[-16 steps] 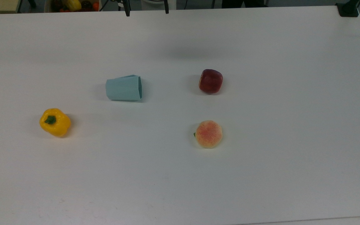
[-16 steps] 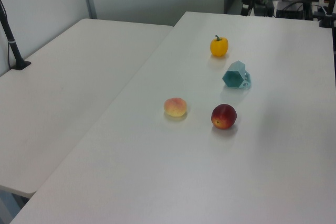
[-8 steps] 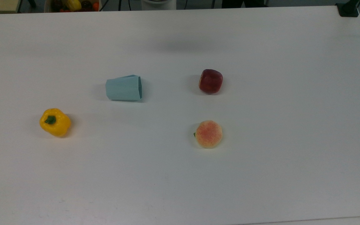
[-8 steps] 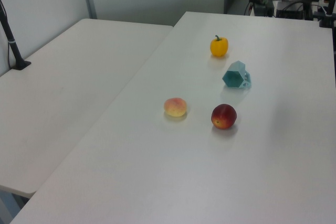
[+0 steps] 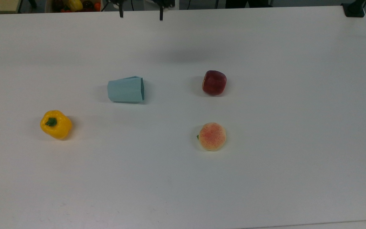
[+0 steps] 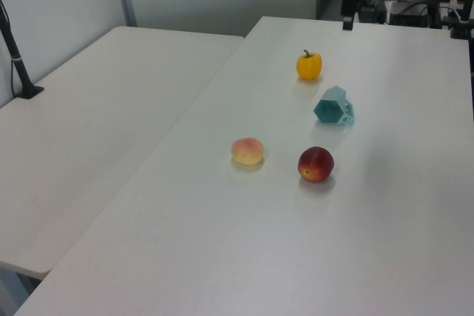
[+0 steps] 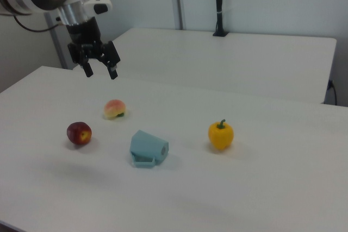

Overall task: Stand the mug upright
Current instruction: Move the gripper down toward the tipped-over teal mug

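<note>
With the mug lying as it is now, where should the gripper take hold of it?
Probably the rim wall of the mug, coming from above. It lies on its side, its mouth facing the top view's right and its handle low near the table, so the open gripper could pinch the upper rim and tip it upright.

The mug (image 7: pixel 148 148) looks matt, perhaps plastic; the yellow pepper (image 7: pixel 221 135) glossy; the table (image 5: pixel 265 178) smooth.

Right view: the mug (image 7: pixel 148 149) lies on its side at the centre of the white table (image 7: pixel 272 188) — red apple (image 7: pixel 79 133) at 9 o'clock, peach (image 7: pixel 115 108) at 11, yellow pepper (image 7: pixel 221 135) at 3. The gripper (image 7: pixel 100 73) hangs above the table at 10 o'clock — fingers spread.
</note>
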You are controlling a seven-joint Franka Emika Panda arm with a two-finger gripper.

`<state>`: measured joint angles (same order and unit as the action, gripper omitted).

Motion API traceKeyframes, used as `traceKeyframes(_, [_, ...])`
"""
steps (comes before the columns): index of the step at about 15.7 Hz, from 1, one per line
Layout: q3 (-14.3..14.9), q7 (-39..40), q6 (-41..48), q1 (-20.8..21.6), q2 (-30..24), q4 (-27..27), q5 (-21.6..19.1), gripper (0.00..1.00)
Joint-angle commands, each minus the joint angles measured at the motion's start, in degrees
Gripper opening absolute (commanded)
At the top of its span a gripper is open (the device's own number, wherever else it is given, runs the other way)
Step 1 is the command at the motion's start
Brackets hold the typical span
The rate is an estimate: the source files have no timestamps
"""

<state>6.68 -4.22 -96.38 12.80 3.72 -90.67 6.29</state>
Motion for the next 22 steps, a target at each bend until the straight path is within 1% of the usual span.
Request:
traceKeyframes(1, [0.52,-8.85,-7.67,3.01,2.08,-3.8,3.63,1.0])
traceKeyframes(3, [0.52,-13.16,-10.31,5.21,3.04,-6.61,7.93,1.0])
traceKeyframes(5, [0.61,-17.38,-14.17,6.27,4.18,-9.16,10.83,1.0])
traceKeyframes(7, [0.61,-19.59,-16.29,7.06,6.03,-11.1,13.65,1.0])
traceKeyframes(9, [0.52,-21.17,-18.05,7.15,8.13,-12.94,16.55,1.0])
traceKeyframes(11, [0.52,-24.59,-20.33,7.06,9.72,-14.26,19.53,1.0])
traceKeyframes(13, [0.52,-27.5,-21.48,7.06,11.3,-15.49,23.48,1.0])
traceKeyframes(15, [0.52,-28.29,-21.66,6.89,12.18,-17.25,27.18,1.0])
traceKeyframes(20, [0.61,-29.35,-22.27,5.39,14.73,-18.58,33.25,1.0])
traceKeyframes(22, [0.61,-29.7,-22.27,4.17,15.09,-18.49,34.31,1.0])
